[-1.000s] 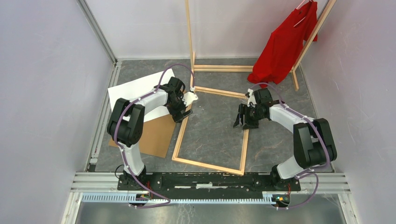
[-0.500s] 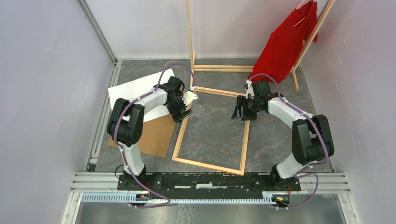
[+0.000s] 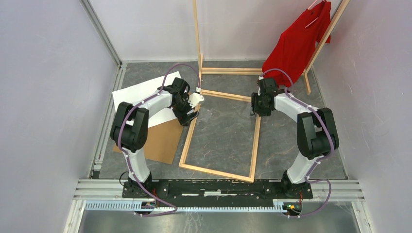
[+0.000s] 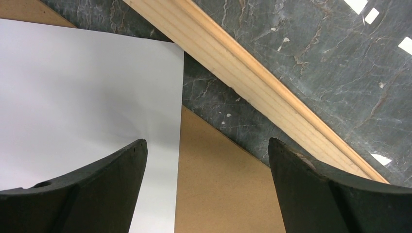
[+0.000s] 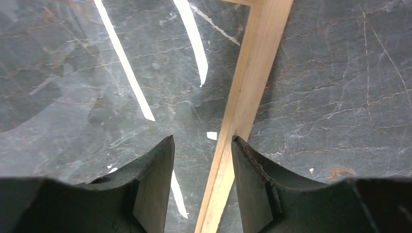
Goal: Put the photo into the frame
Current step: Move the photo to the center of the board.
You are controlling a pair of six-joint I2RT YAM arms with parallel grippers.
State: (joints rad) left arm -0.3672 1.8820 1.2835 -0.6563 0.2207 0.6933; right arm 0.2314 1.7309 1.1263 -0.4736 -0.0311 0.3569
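The frame (image 3: 216, 173) lies flat on the bench (image 3: 277, 141). The photo (image 3: 136, 94) rests white side up just left of it, overlapping a cardboard sheet (image 3: 163, 141). The left pincer (image 4: 206, 145) hovers wide over the photo's corner, likely to lift it; the right pincer (image 5: 203, 141), half narrow, straddles the frame's right rail, probably to steady it

Illum. bright, even, diffuse from overhead; shadows soft. Rt wrist view: white glare streaks on glossy pane (image 5: 73, 97) left of frame (image 5: 252, 73) rail. L wrist view: L gripper fingers (image 4: 97, 194) dark, slightly soft; tabletop (image 4: 316, 58) sharp.
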